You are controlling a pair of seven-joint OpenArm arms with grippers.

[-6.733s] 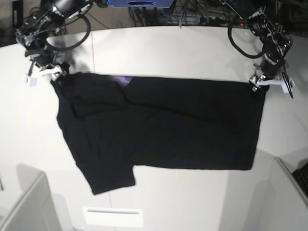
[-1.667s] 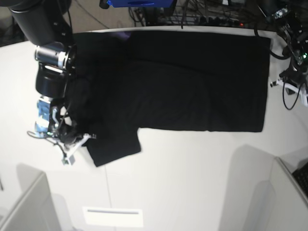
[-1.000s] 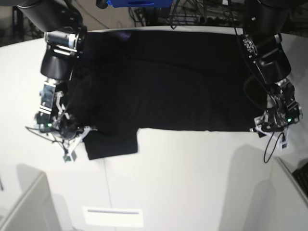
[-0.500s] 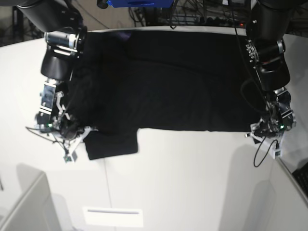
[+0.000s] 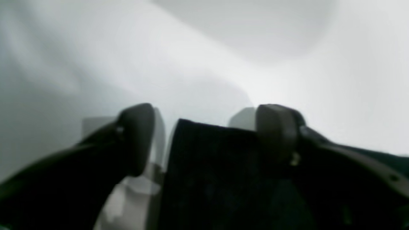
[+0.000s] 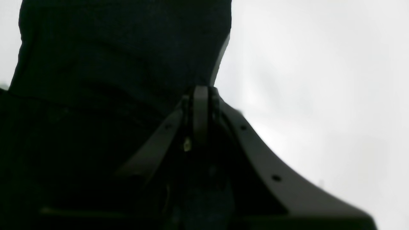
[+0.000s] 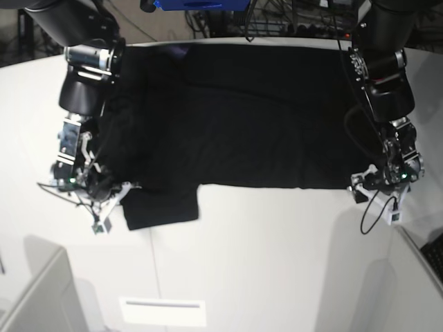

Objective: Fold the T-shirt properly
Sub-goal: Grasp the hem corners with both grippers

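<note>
The black T-shirt (image 7: 263, 117) lies spread plain side up on the white table (image 7: 270, 263), its top edge at the far rim. My right gripper (image 7: 114, 200) is at the lower left sleeve. In the right wrist view it (image 6: 201, 105) is shut on the sleeve cloth (image 6: 111, 48). My left gripper (image 7: 363, 187) is at the shirt's lower right corner. In the left wrist view it (image 5: 206, 127) is open, with the corner of the cloth (image 5: 217, 166) lying between the spread fingers (image 5: 137, 134). No print shows.
A white label strip (image 7: 163, 311) lies near the table's front edge. Grey partitions stand at the front left (image 7: 34, 297) and front right (image 7: 415, 277). Cables and a blue box (image 7: 201, 5) sit beyond the far edge.
The shirt has been drawn to the far edge and both arms came to its near edge. In the last half second the left gripper shifted slightly left onto the corner; the right stayed.
</note>
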